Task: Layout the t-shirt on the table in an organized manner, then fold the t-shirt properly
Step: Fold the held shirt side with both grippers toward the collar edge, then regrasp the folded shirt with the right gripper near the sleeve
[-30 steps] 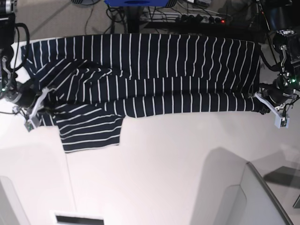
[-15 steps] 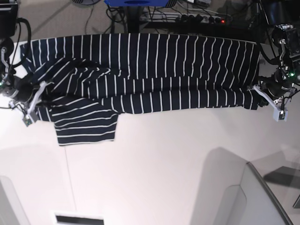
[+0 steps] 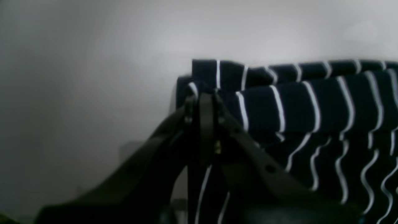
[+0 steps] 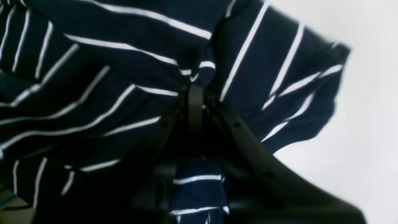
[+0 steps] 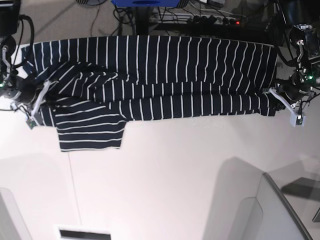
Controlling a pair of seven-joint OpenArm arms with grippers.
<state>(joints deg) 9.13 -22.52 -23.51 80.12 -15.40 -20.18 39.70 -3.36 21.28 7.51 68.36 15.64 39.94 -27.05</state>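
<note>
The shirt (image 5: 150, 75) lies spread sideways across the far part of the tabletop (image 5: 175, 180), its stripes running mostly front to back. Its near edge is doubled over into a long fold that runs between the two claws. At the base view's left end the fabric is bunched and creased, and one sleeve (image 5: 90, 131) lies flat, pointing toward the near side, its stripes running across. The far edge of the shirt sits at the tabletop's far edge. The right claw (image 5: 41, 97), at the base view's left, is closed on the bunched fabric beside the sleeve; the right wrist view shows its dark jaws pinched together with striped cloth gathered at the tips. The left claw (image 5: 274, 96), at the base view's right, is closed on the opposite corner of the folded edge; the left wrist view shows the jaws meeting on the rolled hem, white surface beyond. The near half of the tabletop carries a thin seam line (image 5: 75, 195). Beyond the far edge, cables and a power strip (image 5: 212, 20) lie on the floor.
</note>
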